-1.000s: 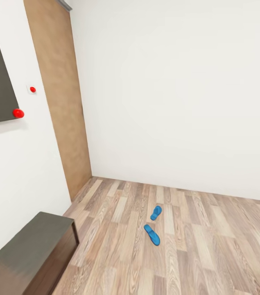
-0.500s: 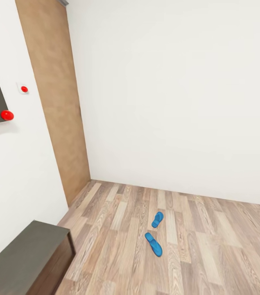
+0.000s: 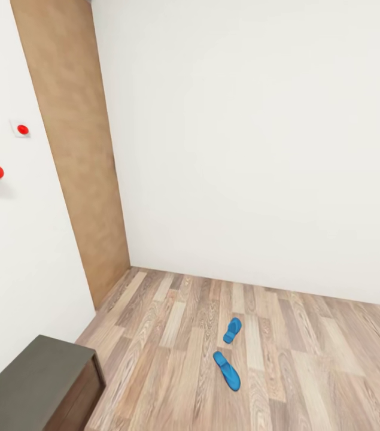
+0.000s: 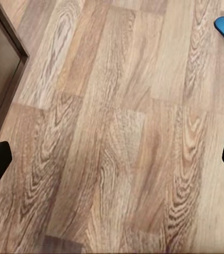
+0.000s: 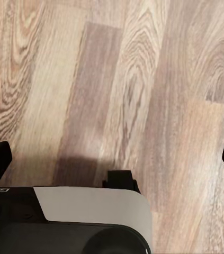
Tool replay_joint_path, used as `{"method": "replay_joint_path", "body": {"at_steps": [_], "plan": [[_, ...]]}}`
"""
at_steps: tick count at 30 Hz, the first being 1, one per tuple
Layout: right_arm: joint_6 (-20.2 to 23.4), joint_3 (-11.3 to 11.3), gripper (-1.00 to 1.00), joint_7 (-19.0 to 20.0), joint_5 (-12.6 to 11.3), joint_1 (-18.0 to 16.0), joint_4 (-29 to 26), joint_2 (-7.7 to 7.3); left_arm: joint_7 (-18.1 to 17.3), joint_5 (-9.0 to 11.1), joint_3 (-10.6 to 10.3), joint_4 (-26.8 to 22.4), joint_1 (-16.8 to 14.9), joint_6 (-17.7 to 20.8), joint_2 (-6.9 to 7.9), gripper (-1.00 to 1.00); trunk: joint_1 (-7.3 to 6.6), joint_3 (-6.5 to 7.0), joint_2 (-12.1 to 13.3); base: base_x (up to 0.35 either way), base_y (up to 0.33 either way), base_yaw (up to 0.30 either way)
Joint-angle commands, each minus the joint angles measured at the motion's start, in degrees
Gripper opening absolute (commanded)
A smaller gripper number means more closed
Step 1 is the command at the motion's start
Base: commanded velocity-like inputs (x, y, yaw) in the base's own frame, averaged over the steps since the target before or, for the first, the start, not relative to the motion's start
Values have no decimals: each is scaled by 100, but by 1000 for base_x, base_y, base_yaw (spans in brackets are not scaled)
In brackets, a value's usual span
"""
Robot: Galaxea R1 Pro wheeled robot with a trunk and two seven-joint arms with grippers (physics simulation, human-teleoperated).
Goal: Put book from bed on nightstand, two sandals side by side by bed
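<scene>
Both sandals [image 3: 230, 353] on plank floor [image 3: 309, 371], staggered, not side by side. Left gripper [image 4: 112, 159] and right gripper [image 5: 112, 159]: fingers wide apart, empty. Risk: base rolling over sandals, or clipping dark bench [image 3: 34, 383].

wood-plank floor [image 3: 172, 335], two sandals [image 3: 229, 353] apart

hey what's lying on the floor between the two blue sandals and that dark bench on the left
Nothing: in the head view, only bare wood-plank floor stretches between the dark bench and the two sandals, the nearer sandal and the farther sandal.
</scene>
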Motion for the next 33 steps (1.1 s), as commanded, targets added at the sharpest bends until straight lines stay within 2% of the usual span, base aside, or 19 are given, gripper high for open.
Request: {"method": "replay_joint_path", "body": {"at_steps": [1, 9, 22, 33], "plan": [[-18, -5, 100, -1, -3, -3, 4, 0, -3, 3, 5, -1, -1, -13, -2, 100, 2, -5, -2, 224, 0, 0], [-19, -5, 100, -1, -1, -3, 4, 0, -3, 3, 5, -1, -1, -13, -5, 100, 2, -5, -2, 198, 0, 0], [-22, -6, 100, -1, -5, -3, 4, 0, -3, 3, 5, -1, -1, -15, -6, 100, 2, -5, -2, 28, -2, 0], [-22, -5, 100, -1, -3, -3, 4, 0, -3, 3, 5, -1, -1, -13, -8, 100, 2, -5, -2, 151, -115, 0]]}}
